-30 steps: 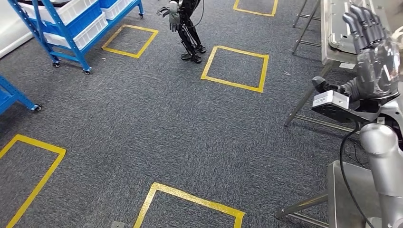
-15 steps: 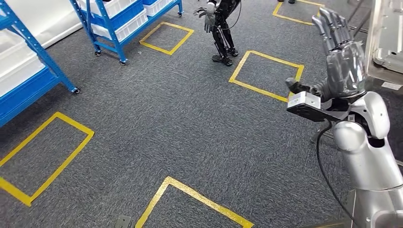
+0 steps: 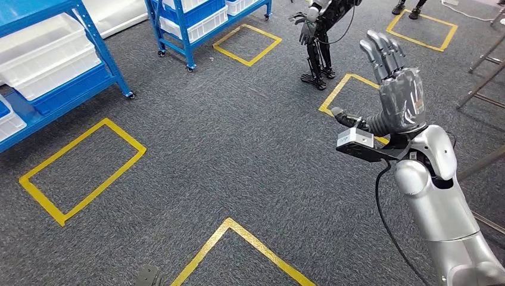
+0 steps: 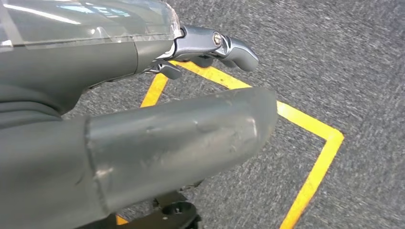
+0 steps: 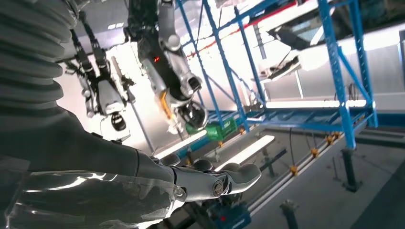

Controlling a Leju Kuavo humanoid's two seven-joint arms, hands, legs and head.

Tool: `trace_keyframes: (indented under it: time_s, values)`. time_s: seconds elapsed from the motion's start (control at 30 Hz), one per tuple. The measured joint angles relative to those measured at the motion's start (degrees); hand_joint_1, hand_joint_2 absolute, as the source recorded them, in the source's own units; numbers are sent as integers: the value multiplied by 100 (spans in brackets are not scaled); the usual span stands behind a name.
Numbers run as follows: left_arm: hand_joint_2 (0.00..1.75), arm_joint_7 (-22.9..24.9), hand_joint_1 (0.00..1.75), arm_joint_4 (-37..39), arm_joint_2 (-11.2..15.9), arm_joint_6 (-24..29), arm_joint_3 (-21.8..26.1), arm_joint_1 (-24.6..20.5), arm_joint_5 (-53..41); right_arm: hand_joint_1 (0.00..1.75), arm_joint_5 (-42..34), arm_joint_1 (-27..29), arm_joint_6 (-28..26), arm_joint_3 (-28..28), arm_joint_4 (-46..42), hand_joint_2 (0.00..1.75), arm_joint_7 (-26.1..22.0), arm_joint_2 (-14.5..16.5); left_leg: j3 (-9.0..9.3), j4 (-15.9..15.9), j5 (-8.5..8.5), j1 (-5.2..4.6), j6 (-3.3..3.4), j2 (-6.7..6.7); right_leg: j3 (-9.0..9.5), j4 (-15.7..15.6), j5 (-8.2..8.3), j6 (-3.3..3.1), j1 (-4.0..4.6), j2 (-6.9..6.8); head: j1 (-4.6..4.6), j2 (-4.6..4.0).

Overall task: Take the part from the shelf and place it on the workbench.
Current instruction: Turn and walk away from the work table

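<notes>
No readable text or brand anywhere; the small white block under the right wrist is too small to read. Right hand [image 3: 398,83] is raised in the head view, palm side away from the camera, fingers [image 3: 379,49] straight, spread a little and pointing up and away, thumb [image 3: 344,115] stuck out to the side, nothing in it: released. The silver right arm [image 3: 438,208] comes up from the lower right corner, with a black cable looping beside it. Beyond the fingertips stands another robot [image 3: 318,36] on dark legs, next to a yellow floor square [image 3: 250,43]. Well off to the thumb side are two blue shelves [image 3: 184,27] on casters, holding white bins [image 3: 47,56]; I can't pick out the part in them. More yellow tape outlines [image 3: 83,167] lie on the grey carpet [image 3: 238,137] below the hand. Right wrist view, turned: the same hand [image 5: 143,186] with fingertips [image 5: 239,175] extended and bare, and past them blue shelf frames [image 5: 344,71] and the other robot's silver arms [image 5: 167,57], detail the head view lacks. Left wrist view: left hand [image 4: 143,119] close to the lens, thick grey thumb [image 4: 191,138] across the frame, one fingertip [image 4: 239,50] beyond it, nothing held between them, so released too; under it grey carpet and a corner of yellow tape [image 4: 315,138].
</notes>
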Motion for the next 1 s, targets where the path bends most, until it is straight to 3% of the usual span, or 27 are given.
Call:
trace_keyframes:
  time_s: [0.07,0.13,0.2,0.27,0.33,0.4,0.47,0.5,0.53,0.57,0.63,0.7,0.77,0.8,0.87,0.93,0.97,1.0]
  values:
    - [0,-23,0,0,-11,-10,-16,-3,-4,0,23,54,-18,22,35,175,-1,2,4,33,-13,2,-15,-148,214,-576,433,-24,-10,80,-1,0]
    - [0,-43,0,0,-32,-16,-30,-18,-12,0,34,82,-40,43,62,175,-4,4,-19,70,-29,-3,-51,-284,512,-1255,717,-47,-29,312,-1,0]
    - [0,-55,0,0,-46,-20,-45,-29,-19,0,40,117,-58,62,88,175,-8,10,-60,81,-23,7,-103,-409,613,-1485,727,-61,-25,417,-1,0]
    - [0,-64,0,0,-54,-21,-54,-16,-33,0,52,134,-64,88,109,175,-13,27,-92,72,-12,20,-162,-502,632,-1525,741,-98,-33,293,-1,0]
    - [0,-71,0,0,-62,-17,-62,-8,-50,0,84,156,-69,118,127,175,-15,48,-193,275,-155,-5,-216,-270,673,-1583,760,-168,-54,147,-16,0]
    - [0,-74,0,0,-77,-3,-80,-27,-58,0,139,222,-79,138,153,175,-15,56,-490,916,-506,-7,-266,110,705,-1617,759,-223,-37,-15,-32,0]
    - [0,-74,0,0,-99,16,-98,-36,-64,0,179,311,-94,151,189,175,-15,58,-816,1584,-764,23,-309,250,712,-1616,743,-243,-14,-183,-33,0]
    - [0,-74,0,0,-107,27,-103,-31,-67,0,190,358,-107,160,208,175,-15,60,-865,1681,-750,36,-324,271,715,-1613,732,-245,-10,-262,-33,0]
    - [0,-75,0,0,-113,39,-105,-25,-72,0,203,408,-128,170,228,175,-16,62,-795,1552,-629,46,-333,290,723,-1608,718,-238,-10,-336,-33,0]
    - [0,-77,0,0,-115,56,-107,-21,-79,0,214,461,-152,179,245,175,-18,63,-619,1225,-439,53,-333,330,740,-1601,698,-226,-10,-405,-33,0]
    - [0,-86,0,0,-122,98,-119,-22,-116,0,232,583,-211,188,273,175,-26,62,-195,435,-147,28,-298,542,783,-1585,648,-180,8,-531,-33,0]
    - [0,-91,0,0,-135,149,-151,-19,-169,0,241,730,-282,190,290,175,-33,60,-13,83,-92,-21,-234,662,817,-1586,616,-132,43,-642,-31,0]
    - [0,-92,0,0,-142,195,-186,3,-220,0,247,904,-361,185,296,175,-40,58,3,49,-84,-32,-164,548,853,-1609,599,-83,55,-741,-29,0]
    - [0,-96,0,0,-148,217,-202,17,-243,0,251,999,-402,175,298,175,-51,59,23,17,-70,-20,-129,484,866,-1590,565,-55,43,-687,-28,0]
    - [0,-115,0,0,-161,258,-238,21,-287,0,264,1214,-518,124,313,175,-88,55,66,-46,-41,15,-52,367,745,-1293,362,-9,5,-371,-25,0]
    - [0,-147,0,0,-180,278,-276,9,-314,0,298,1477,-652,54,366,175,-131,48,73,-55,-36,18,-11,237,367,-570,32,12,-15,-67,-22,0]
    - [0,-167,0,0,-187,281,-291,8,-330,0,329,1618,-709,26,407,175,-151,46,73,-52,-39,14,-2,160,161,-220,-76,19,-17,-19,-22,0]
    - [0,-188,0,0,-194,285,-306,13,-344,0,367,1763,-764,2,452,175,-179,49,74,-47,-41,9,-1,78,27,-29,-79,23,-18,-3,-24,0]
